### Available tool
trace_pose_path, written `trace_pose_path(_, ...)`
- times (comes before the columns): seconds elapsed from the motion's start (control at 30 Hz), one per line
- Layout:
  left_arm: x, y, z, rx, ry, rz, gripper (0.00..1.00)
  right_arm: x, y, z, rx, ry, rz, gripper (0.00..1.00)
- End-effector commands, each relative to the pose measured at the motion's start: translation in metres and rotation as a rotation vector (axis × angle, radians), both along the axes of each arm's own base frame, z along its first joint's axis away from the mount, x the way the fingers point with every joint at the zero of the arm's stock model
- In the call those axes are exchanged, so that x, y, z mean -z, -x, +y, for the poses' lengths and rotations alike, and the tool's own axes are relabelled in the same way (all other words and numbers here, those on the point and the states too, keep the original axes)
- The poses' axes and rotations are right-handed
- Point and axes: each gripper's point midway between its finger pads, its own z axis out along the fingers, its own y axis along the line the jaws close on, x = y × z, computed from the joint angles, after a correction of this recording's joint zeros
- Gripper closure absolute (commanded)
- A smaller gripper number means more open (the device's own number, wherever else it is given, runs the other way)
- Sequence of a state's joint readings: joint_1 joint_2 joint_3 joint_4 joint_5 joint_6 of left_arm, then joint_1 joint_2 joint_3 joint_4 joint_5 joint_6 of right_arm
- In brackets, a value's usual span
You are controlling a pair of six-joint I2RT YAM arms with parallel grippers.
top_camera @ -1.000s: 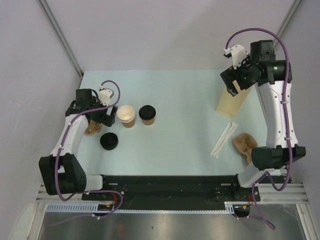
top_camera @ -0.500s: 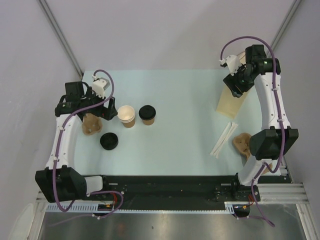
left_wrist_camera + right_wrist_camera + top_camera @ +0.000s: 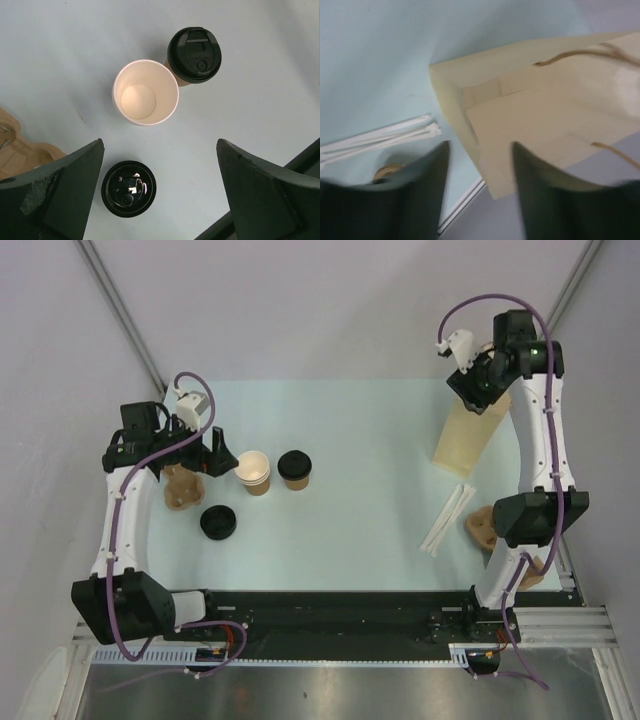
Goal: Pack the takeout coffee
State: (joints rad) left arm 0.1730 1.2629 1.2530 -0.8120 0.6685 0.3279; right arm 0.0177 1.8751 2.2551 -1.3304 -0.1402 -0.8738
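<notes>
Here the left jaws stand spread wide above the tabletop (image 3: pixel 360 470), holding nothing. From the left wrist, an open kraft-paper cup (image 3: pixel 145 92), white inside, stands just beyond the gap between them. A lidded cup (image 3: pixel 194 55) stands just beside it, farther off. A loose black lid (image 3: pixel 128 188) lies nearer, close to one finger, beside the moulded-pulp cup tray (image 3: pixel 20 150). The right jaws hang over the tan paper bag (image 3: pixel 545 120), well apart from the cups. Its edge lies in their gap, but blur hides whether they grip it. White wrapped straws (image 3: pixel 380 137) lie near the bag.
</notes>
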Motion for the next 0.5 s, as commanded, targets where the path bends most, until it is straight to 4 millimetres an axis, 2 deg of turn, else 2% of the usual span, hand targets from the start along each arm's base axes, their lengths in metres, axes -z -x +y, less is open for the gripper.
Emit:
trace_pose_path(0.0,-0.031,0.000,-0.011,0.030,0.071,-0.066,0.00,-0.055,0.010,0.003,-0.038,-0.019,-0.132,0.28)
trace_pose_path(0.03,-0.032,0.000,-0.011,0.026,0.076,-0.067,0.01,-0.055,0.010,-0.011,-0.014,-0.010,-0.136,0.23)
trace_pose_path(0.07,-0.033,-0.001,-0.011,0.027,0.079,-0.071,0.00,-0.055,0.008,-0.015,-0.009,-0.003,-0.140,0.17)
trace_pose_path(0.13,-0.033,-0.002,-0.011,0.017,0.085,-0.067,0.00,-0.046,0.003,-0.023,-0.007,0.010,-0.120,0.16)
trace_pose_path(0.3,-0.035,-0.009,-0.009,-0.001,0.093,-0.057,0.00,-0.010,-0.009,-0.027,-0.031,0.011,-0.021,0.15)
trace_pose_path(0.47,-0.032,-0.009,-0.007,-0.018,0.087,-0.036,0.01,0.025,-0.008,-0.024,-0.069,0.004,0.077,0.20)
